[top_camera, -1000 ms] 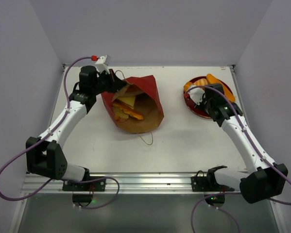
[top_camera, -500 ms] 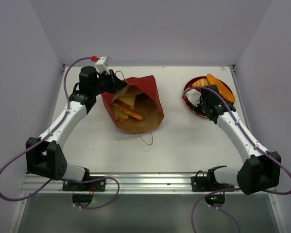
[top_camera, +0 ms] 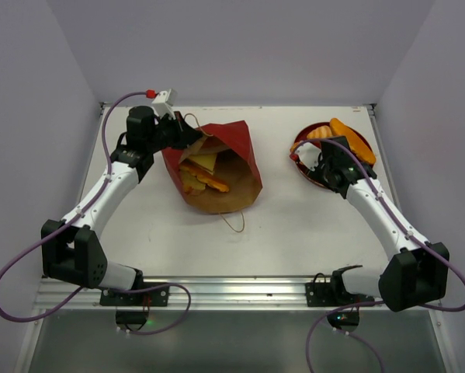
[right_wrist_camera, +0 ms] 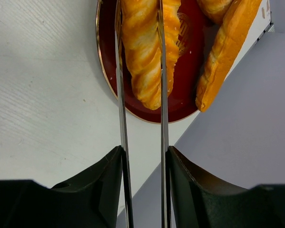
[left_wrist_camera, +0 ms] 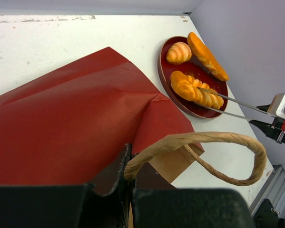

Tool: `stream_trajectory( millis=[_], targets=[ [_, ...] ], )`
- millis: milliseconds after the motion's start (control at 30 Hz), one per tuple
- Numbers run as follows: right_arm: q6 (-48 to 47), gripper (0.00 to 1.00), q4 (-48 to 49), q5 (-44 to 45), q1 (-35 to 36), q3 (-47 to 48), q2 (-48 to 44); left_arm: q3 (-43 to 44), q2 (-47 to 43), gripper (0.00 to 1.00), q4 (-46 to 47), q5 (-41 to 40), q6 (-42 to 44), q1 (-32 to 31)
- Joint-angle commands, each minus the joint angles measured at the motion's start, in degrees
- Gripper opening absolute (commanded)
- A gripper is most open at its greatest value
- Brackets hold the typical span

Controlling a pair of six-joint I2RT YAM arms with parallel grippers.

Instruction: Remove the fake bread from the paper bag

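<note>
Because the left wrist camera sits just behind its own fingers, the bottom of that view is a dark blur. The left gripper (left_wrist_camera: 129,167) shows there with its jaws pressed together on the twisted handle (left_wrist_camera: 213,138) of the paper bag (left_wrist_camera: 71,118). Whether some of the bag's rim is nipped too cannot be made out. Past the fingers only the bag's red outside shows, its mouth turned away.

The top view alone looks into the bag, where the fake bread (top_camera: 203,176), a pale slice and orange pieces, lies on the brown lining, partly shaded by the wall.

Further off in the left wrist view a plate (left_wrist_camera: 162,71) holds a braided loaf (left_wrist_camera: 194,90), a croissant (left_wrist_camera: 179,52) and a long loaf (left_wrist_camera: 206,56).

In the right wrist view the right gripper (right_wrist_camera: 138,12) has its two thin rods parted. The left one lies along the braided loaf, just outside its left edge, the right one over its right part. Their tips are cut off at the top edge, so contact cannot be told. From above, this gripper is mostly hidden under its own wrist.
</note>
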Motion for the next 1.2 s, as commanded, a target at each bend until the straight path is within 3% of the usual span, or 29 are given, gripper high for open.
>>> stream_trajectory(
  millis=[0,700,933,1167],
  targets=[
    [0.8,0.45,1.8,-0.7,-0.3,1.8,-1.8,-0.7,-1.4,0.00,1.2,0.4,0.1,0.5],
    [2.7,0.50,-0.6,-3.8,-0.3,3.7,-5.0,-0.6,-1.9,0.00,0.9,0.3,0.1,0.5],
    [4.9,0.46,-9.9,-14.0,-0.3,9.4,-9.9,-0.2,-1.8,0.00,0.7,0.3,0.2,0.6],
    [6.9,0.43,-21.1,-32.5,-0.3,18.3,-16.1,0.6,-1.4,0.00,0.0,0.1,0.1,0.5]
  ],
)
